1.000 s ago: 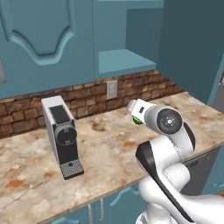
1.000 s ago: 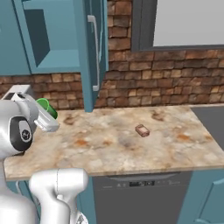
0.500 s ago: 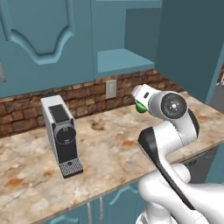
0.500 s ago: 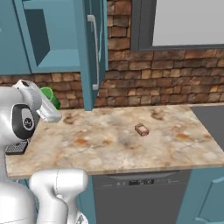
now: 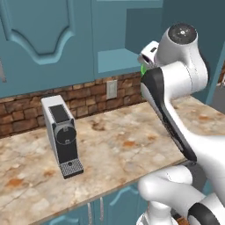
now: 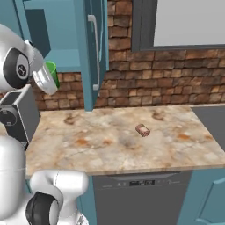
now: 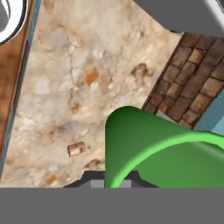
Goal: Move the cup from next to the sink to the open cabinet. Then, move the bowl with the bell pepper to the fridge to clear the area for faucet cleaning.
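Note:
My gripper (image 6: 45, 79) is shut on the small bright green cup (image 6: 52, 72) and holds it high above the counter, at the level of the open cabinet's bottom shelf (image 6: 66, 53). In the left base view a sliver of the cup (image 5: 143, 69) peeks out behind my raised wrist, in front of the right part of the open cabinet (image 5: 115, 44). The hand view looks down past the cup (image 7: 148, 142), whose rim is tilted toward the camera. The sink, bowl, bell pepper, fridge and faucet are out of view.
The cabinet's open door (image 6: 91, 52) with its silver handle juts out right of the cup. A coffee machine (image 5: 61, 132) stands on the marble counter (image 5: 118, 145) by the brick wall. A small brown item (image 6: 142, 130) lies on the counter.
The arm has swung upward, lifting the cup from just above counter height to the level of the open cabinet's shelf.

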Controlling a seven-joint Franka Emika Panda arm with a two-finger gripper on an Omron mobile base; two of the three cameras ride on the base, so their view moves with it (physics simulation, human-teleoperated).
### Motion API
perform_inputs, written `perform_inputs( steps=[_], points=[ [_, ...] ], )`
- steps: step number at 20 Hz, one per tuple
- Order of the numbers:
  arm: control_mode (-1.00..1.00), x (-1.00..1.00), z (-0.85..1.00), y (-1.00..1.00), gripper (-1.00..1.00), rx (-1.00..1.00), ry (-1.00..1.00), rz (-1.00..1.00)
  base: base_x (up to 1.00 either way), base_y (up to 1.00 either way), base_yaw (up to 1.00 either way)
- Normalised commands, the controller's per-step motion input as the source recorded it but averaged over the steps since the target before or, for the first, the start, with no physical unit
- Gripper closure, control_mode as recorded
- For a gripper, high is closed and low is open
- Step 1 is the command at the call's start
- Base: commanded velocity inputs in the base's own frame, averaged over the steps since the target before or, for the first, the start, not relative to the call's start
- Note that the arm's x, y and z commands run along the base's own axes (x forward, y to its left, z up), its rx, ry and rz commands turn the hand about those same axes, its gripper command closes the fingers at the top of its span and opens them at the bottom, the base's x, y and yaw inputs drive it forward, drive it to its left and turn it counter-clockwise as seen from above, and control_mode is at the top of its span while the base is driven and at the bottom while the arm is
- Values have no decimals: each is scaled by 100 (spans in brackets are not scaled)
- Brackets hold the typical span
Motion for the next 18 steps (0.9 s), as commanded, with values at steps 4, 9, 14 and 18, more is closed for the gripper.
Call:
perform_inputs(
  steps=[4,9,14,18],
  points=[
    [-100,-48,12,-15,100,14,-34,0,0,0,0],
    [-100,22,-12,0,100,12,-25,-4,0,0,0],
    [-100,72,25,0,100,25,-11,-8,0,0,0],
    [-100,94,57,0,100,29,0,-7,0,0,0]
  ],
)
